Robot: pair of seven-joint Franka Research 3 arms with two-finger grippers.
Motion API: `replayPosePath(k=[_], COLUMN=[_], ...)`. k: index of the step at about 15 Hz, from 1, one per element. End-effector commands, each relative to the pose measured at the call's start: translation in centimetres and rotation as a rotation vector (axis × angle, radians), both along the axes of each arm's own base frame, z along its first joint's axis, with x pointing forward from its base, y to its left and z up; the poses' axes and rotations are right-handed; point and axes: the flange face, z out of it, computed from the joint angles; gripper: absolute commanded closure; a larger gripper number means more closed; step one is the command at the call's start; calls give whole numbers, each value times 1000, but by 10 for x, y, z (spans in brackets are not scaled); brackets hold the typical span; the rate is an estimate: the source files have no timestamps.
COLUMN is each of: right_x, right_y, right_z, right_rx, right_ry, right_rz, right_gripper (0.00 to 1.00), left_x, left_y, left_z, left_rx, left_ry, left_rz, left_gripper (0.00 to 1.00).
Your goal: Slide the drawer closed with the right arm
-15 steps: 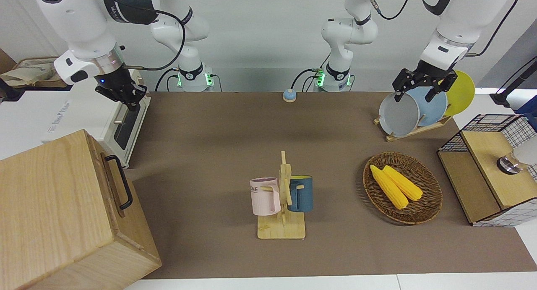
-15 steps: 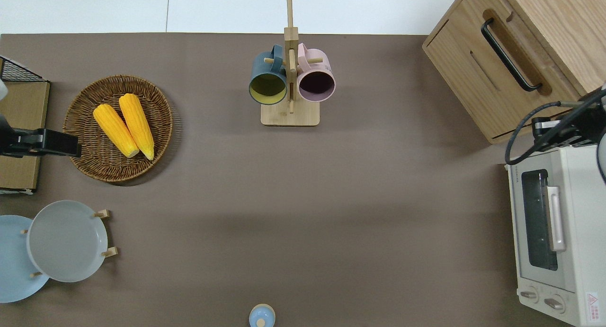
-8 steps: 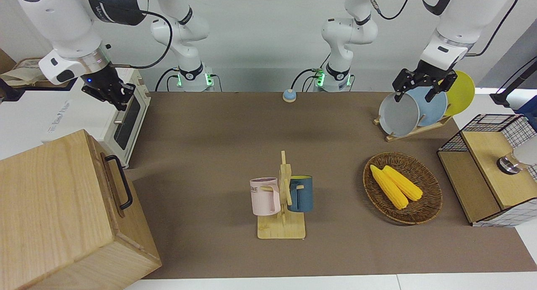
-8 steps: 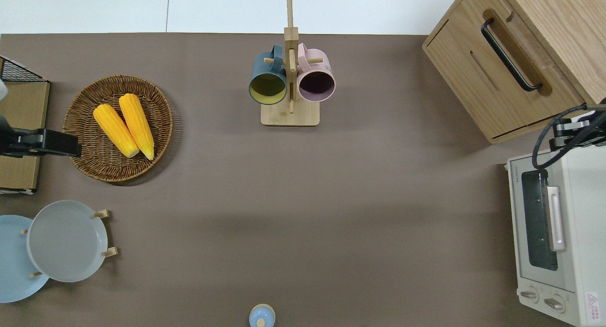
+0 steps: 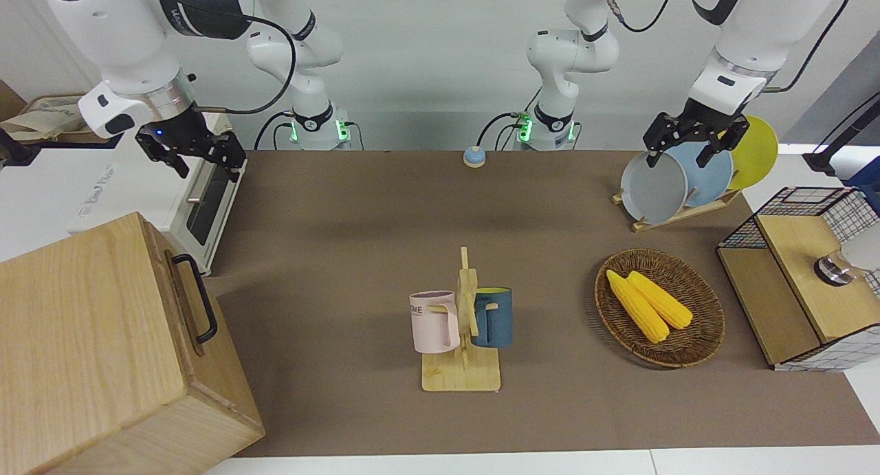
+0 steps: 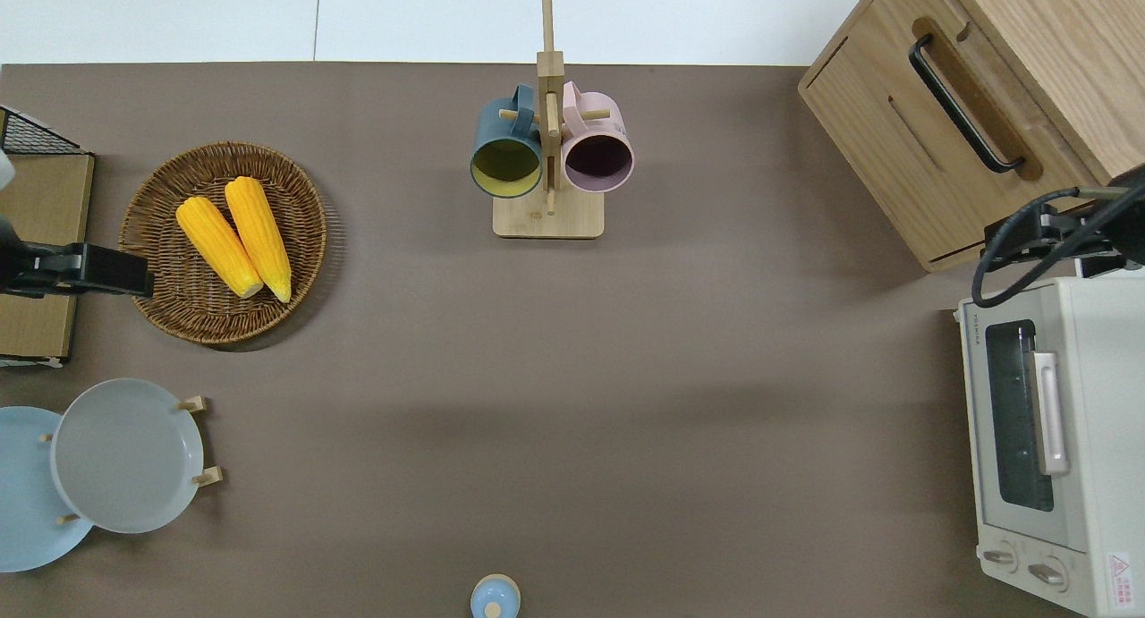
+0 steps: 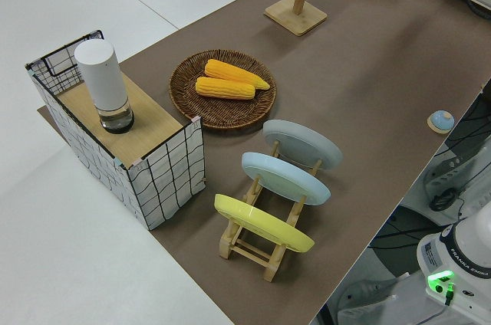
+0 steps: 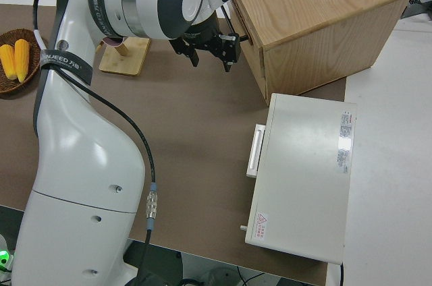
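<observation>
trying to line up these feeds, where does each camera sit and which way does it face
Front view: across the table, facing both arms; right gripper up by the white oven.
Overhead view: straight down; arm tips show at the edges; pale-wood drawer with black bar handle.
Left side view: raised at the left arm's end, looking along the table; left gripper only.
Right side view: above the right arm, looking toward the drawer.
Shared by all: round wicker basket of corn.

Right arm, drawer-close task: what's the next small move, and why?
Probably bring the right tool down to the drawer front, beside its black handle. The tool hangs open over the gap between oven and cabinet, touching nothing, so it cannot push yet. How far the drawer stands out is unclear.
</observation>
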Motion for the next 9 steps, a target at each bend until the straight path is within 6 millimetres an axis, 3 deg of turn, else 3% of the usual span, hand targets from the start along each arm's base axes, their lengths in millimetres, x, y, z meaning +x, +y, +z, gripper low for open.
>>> replayPosePath(k=[1, 9], right_x=[-6, -17], right_y=[-8, -11], right_z=[3, 10], right_rx=[39, 33], right_ry=[-22, -20], right_rz=[-29, 6], right_gripper=[13, 13], left_x=[4, 4], left_y=[0, 0], left_z=[2, 2], left_rx=[16, 16], left_ry=[-8, -8], left_rz=[-8, -8], left_gripper=[5, 2])
